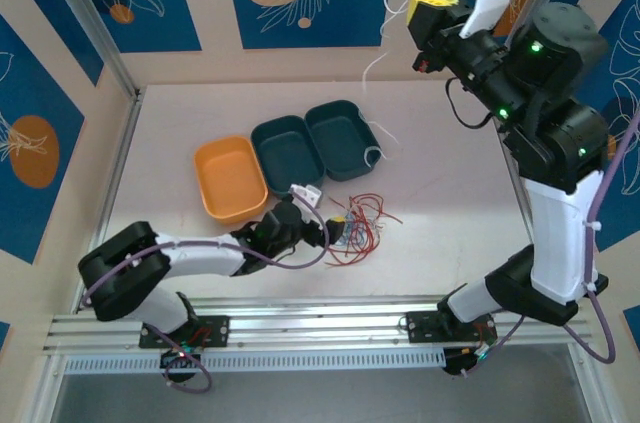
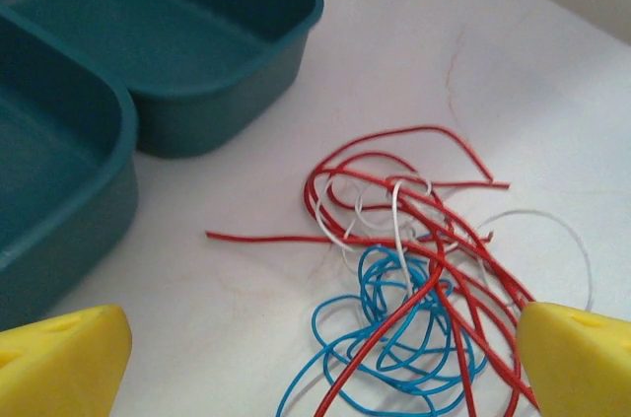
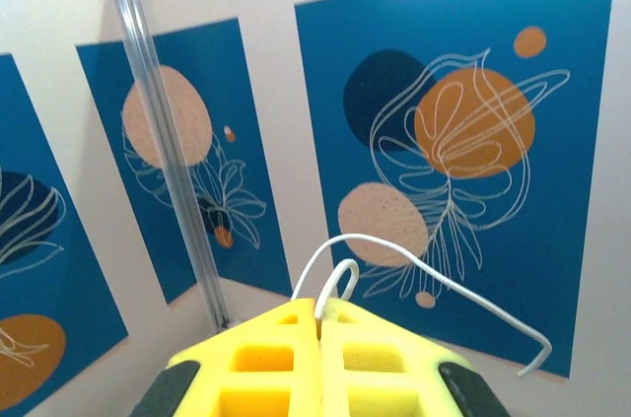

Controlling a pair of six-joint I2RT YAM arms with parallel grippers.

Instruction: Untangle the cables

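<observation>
Left gripper (image 2: 317, 363) released, jaws wide, over tangled red/blue/white cables (image 2: 404, 269) on desk (image 1: 450, 203), just near-side of teal trays (image 1: 335, 103). No single axis, red strands splay sideways. Right gripper (image 3: 318, 313) clenched on white cable (image 3: 434, 279), high above trays, cable dangling toward them.

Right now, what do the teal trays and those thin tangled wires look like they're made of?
The teal trays look like moulded plastic, matt to satin: one even colour, rounded corners, soft sheen on the rim. The thin wires, red, blue and white, look plastic-coated and smooth; they hold springy loops rather than lying limp. Their core cannot be seen.
</observation>
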